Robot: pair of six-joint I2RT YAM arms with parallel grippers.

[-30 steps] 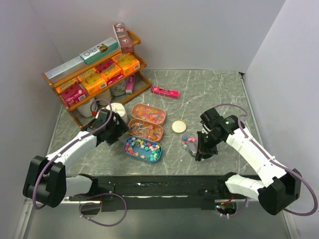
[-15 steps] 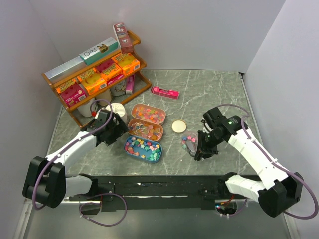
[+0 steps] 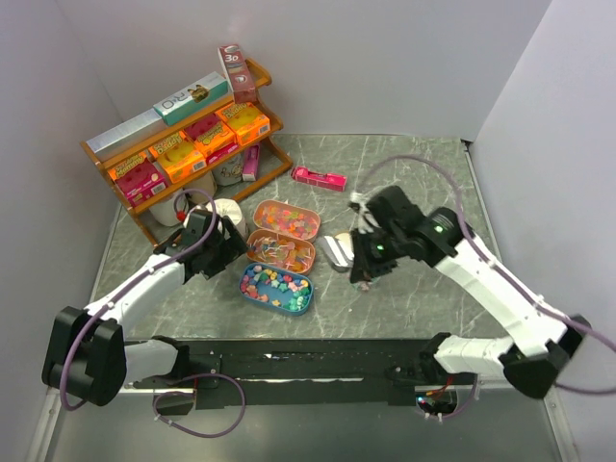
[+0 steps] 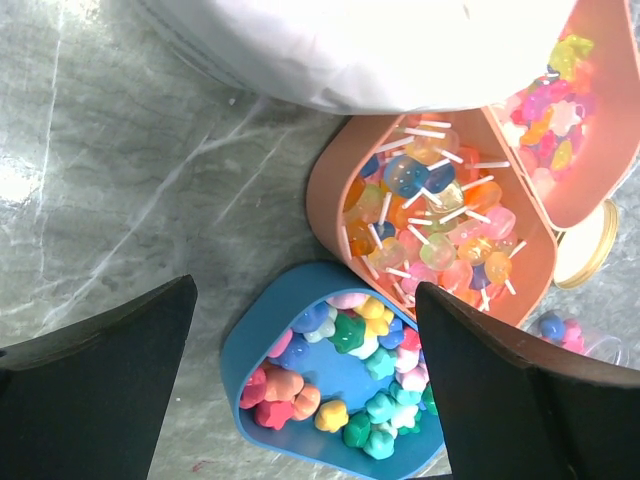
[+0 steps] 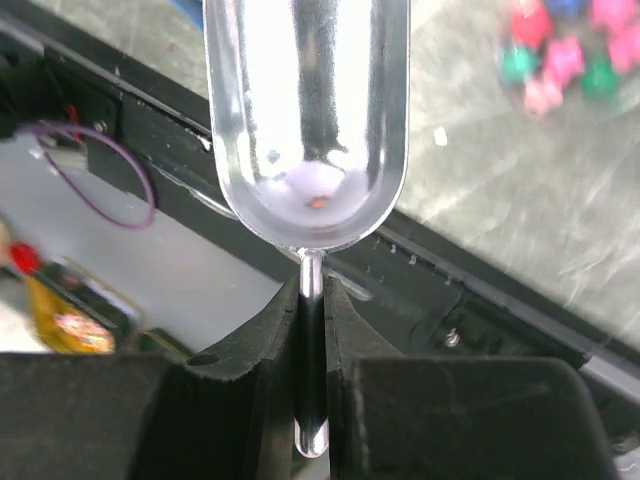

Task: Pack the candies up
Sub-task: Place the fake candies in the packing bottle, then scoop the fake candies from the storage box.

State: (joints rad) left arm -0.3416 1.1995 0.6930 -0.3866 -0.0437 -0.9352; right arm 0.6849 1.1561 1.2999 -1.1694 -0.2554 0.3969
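Small bright candies (image 3: 276,287) fill a blue tray (image 4: 250,345) and show between my left fingers (image 4: 365,375). More candies lie in a pink tray (image 3: 286,219). An orange tray (image 3: 281,251) holds lollipops. A few candies (image 5: 560,45) sit in a small clear jar (image 4: 575,335) on the table. My left gripper (image 3: 226,252) is open and empty, low over the table just left of the trays. My right gripper (image 3: 362,262) is shut on the thin handle of a shiny metal scoop (image 5: 305,110). The scoop (image 3: 335,250) looks empty and hovers just right of the trays.
A wooden shelf (image 3: 135,144) with orange and pink boxes stands at the back left. A white tub (image 3: 227,214) sits behind my left gripper. A pink packet (image 3: 320,177) lies at the back. A gold lid (image 4: 590,245) lies beside the jar. The black frame runs along the near edge (image 3: 318,358).
My right arm has swung left from beside the small jar, carrying the scoop to just right of the trays. The left arm has not moved.
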